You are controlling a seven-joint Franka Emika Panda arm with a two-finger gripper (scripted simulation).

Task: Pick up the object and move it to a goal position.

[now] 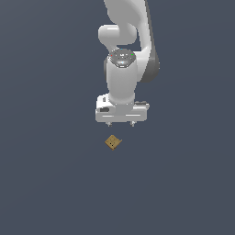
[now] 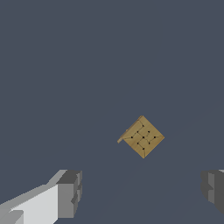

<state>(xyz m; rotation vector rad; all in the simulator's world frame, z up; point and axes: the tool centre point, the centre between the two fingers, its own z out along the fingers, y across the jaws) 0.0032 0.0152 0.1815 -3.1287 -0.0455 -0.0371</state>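
The object is a very small tan-brown block with dark dots on its upper face, and it lies alone on the flat dark grey surface. In the exterior view it sits just below the gripper and a little toward that view's left, rotated so that its corners point like a diamond. Nothing touches it.

The gripper is spread open and holds nothing. In the wrist view both fingertips are seen wide apart, and the block lies beyond them, not between them. So the fingers are not yet around it; I judge that the step in hand is the approach before the grasp.

To do this step well, the arm should first bring the middle of the gripper exactly over the block, because now it looks offset. Then the wrist should probably turn so that the two pads meet two flat opposite sides of the block, not its corners. If the pads press on corners, such a light small thing may twist or slip away. After this the gripper should go straight down, with the opening kept wide, until the pads are at both sides of the block, and only then close. How high the gripper hangs above the surface I cannot tell surely from these views.
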